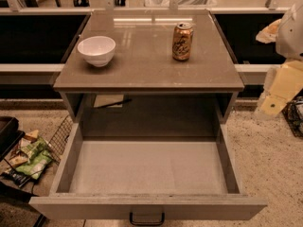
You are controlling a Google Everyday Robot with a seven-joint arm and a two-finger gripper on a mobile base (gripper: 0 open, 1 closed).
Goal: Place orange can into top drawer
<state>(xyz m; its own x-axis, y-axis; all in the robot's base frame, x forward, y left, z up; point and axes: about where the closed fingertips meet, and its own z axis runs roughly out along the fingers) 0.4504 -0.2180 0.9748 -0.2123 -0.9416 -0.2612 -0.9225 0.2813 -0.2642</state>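
Note:
The orange can (pixel 182 42) stands upright on the right rear part of the grey-brown cabinet top (pixel 147 65). The top drawer (pixel 147 167) is pulled fully out toward me, its flat bottom bare, with a pale front panel and a small dark handle (pixel 147 218). My gripper (pixel 273 104) hangs at the right edge of the view, beside the cabinet's right side. It is above the level of the cabinet top, apart from the can and holding nothing that I can see.
A white bowl (pixel 96 50) sits on the left of the cabinet top. A wire basket with snack bags (pixel 29 157) stands on the floor at the left. A paper (pixel 109 100) lies inside the cabinet behind the drawer. Counters run along the back.

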